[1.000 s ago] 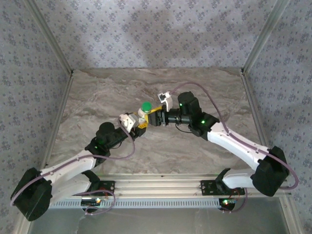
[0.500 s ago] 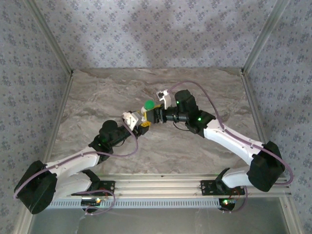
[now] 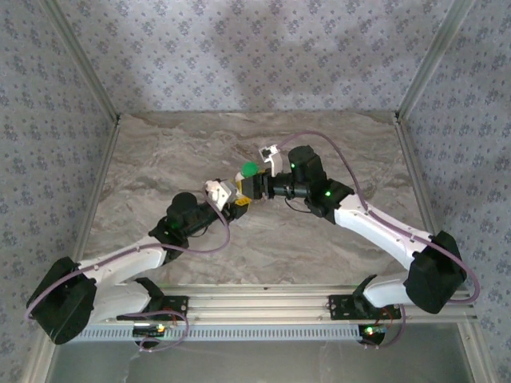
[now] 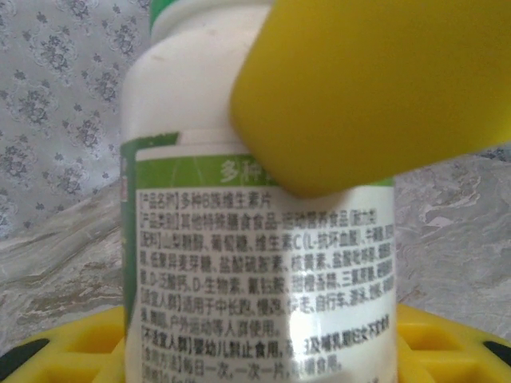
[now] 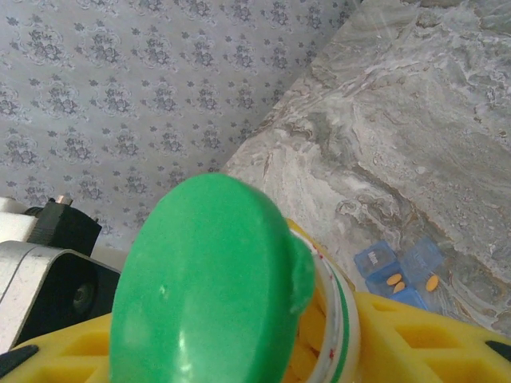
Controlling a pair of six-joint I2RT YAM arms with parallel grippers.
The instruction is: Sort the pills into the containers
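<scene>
A white pill bottle (image 4: 255,271) with a green printed label is held off the table between both arms. My left gripper (image 3: 234,199) is shut on its body, with yellow fingers (image 4: 72,351) on either side of it. My right gripper (image 3: 254,185) is part open around the bottle's upper part, and one of its yellow fingers (image 4: 375,88) lies across the shoulder. The green cap (image 5: 200,295) stands flipped up, and yellow pills (image 5: 307,335) show inside the mouth. A blue compartment box (image 5: 399,271) lies on the table below, with yellow pills (image 5: 395,279) in it.
The marble-patterned table (image 3: 160,159) is fenced by patterned walls (image 3: 255,56) on three sides. Both arms reach inward to the table's middle. A metal rail (image 3: 263,307) with the arm bases runs along the near edge.
The left gripper and the bottle have shifted a little right. The green cap now looks smaller and more tilted from above.
</scene>
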